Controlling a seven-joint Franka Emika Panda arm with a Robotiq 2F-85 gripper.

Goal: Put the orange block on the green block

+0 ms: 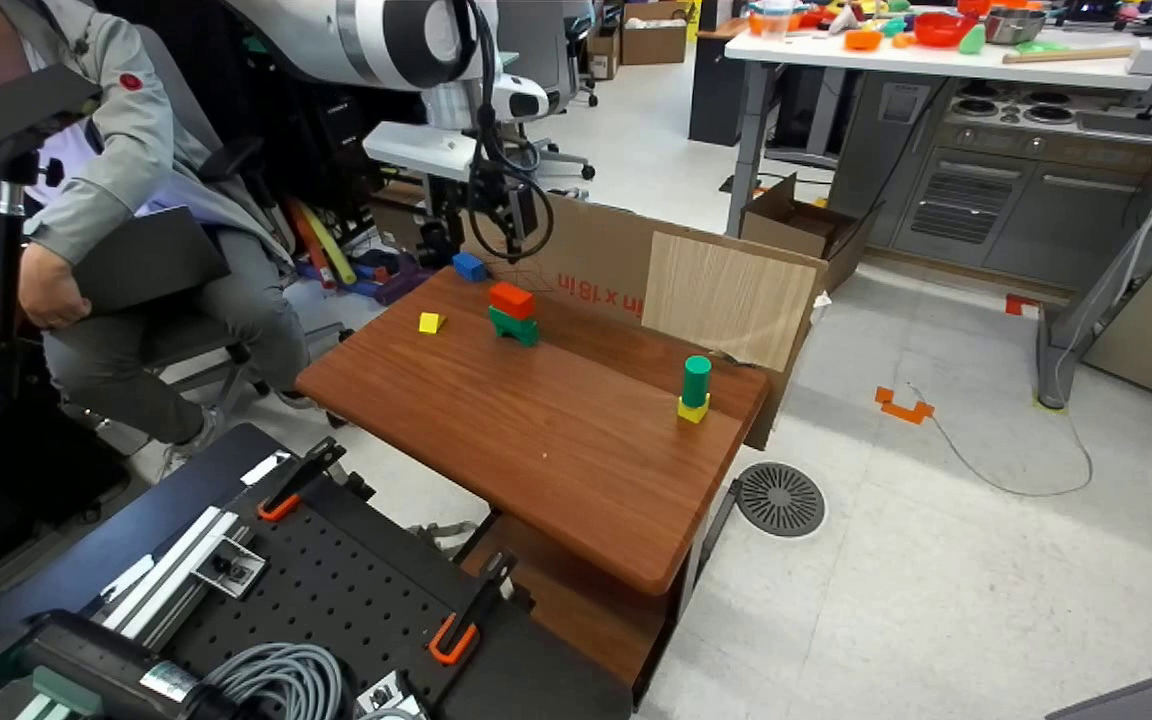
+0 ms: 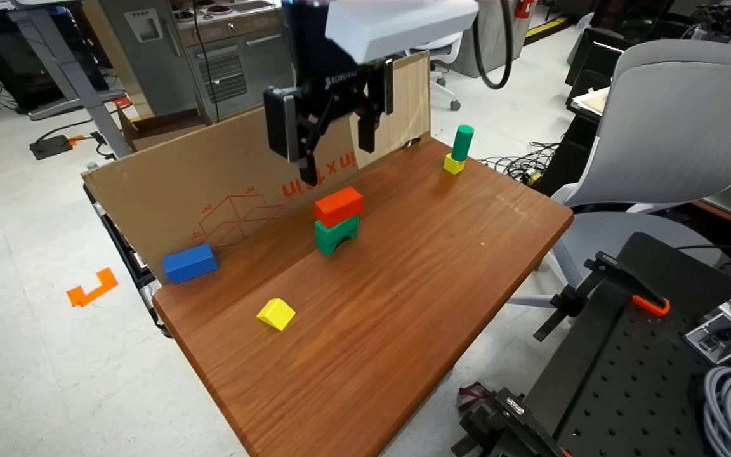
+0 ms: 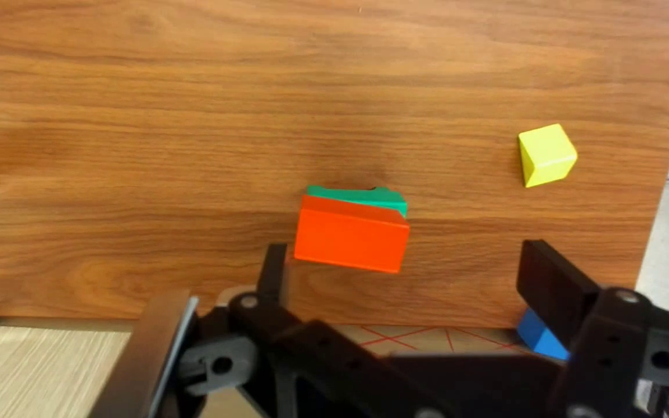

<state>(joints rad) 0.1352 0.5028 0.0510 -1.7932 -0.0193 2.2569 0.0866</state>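
Note:
The orange block (image 2: 339, 207) lies flat on top of the green block (image 2: 326, 238), which has an arched cutout underneath and stands on the wooden table. Both show stacked in an exterior view too, the orange block (image 1: 512, 299) above the green block (image 1: 514, 328). In the wrist view the orange block (image 3: 351, 237) covers most of the green block (image 3: 363, 196). My gripper (image 2: 338, 166) is open and empty, above the stack and apart from it. In the wrist view its fingers (image 3: 411, 273) are spread wide, with the orange block nearer the left finger.
A yellow block (image 2: 276, 314) lies on the table (image 2: 403, 304). A blue block (image 2: 190, 263) lies at a table corner by the cardboard wall (image 2: 257, 171). A green cylinder (image 2: 462, 143) stands on a yellow cube (image 2: 454, 164) at the far end.

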